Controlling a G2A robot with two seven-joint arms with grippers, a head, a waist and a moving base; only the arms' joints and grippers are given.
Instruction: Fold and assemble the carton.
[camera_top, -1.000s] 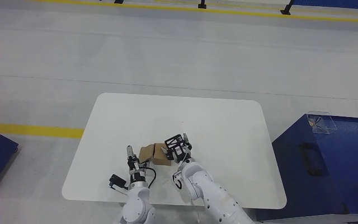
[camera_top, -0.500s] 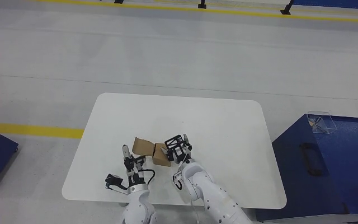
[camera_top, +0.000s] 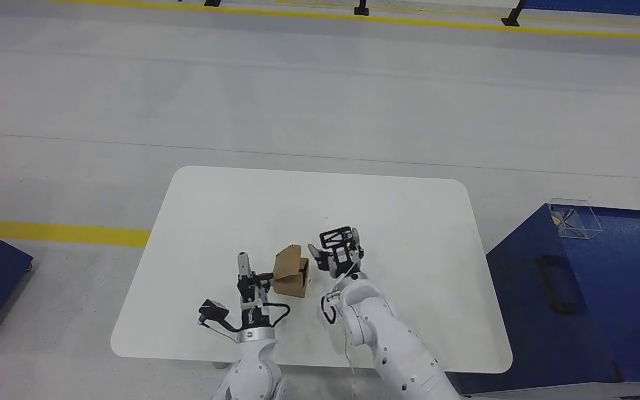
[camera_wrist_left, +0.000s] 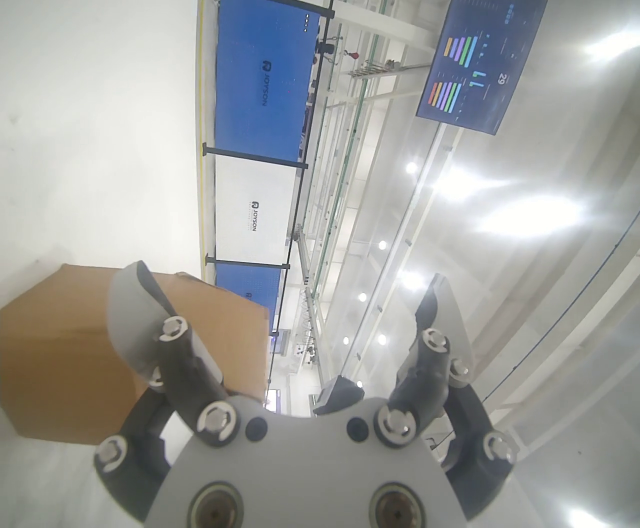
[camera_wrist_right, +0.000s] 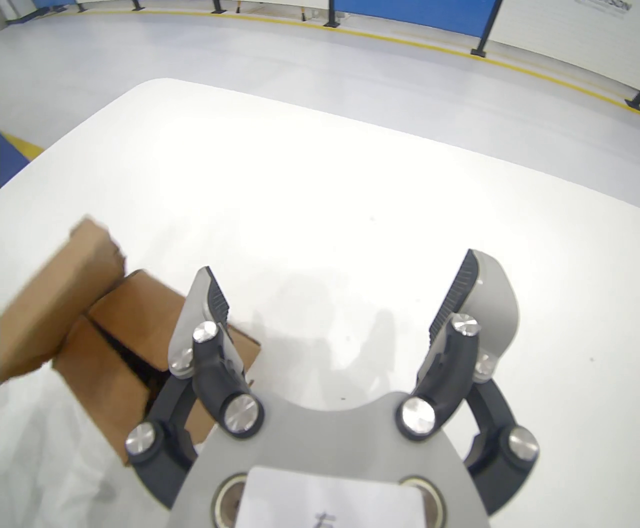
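Top view: small brown carton (camera_top: 291, 272) near the table's (camera_top: 400, 210) near edge, partly folded, one flap raised, a dark gap between its top panels. Left gripper (camera_top: 244, 268) just left of it, fingers wide apart, holding nothing; contact with the carton unclear. Right gripper (camera_top: 340, 244) just right, likewise spread wide and empty.

One brown carton (camera_top: 292, 272), one white table (camera_top: 400, 210), two end effectors (camera_wrist_left: 287, 277) (camera_wrist_right: 339, 264)
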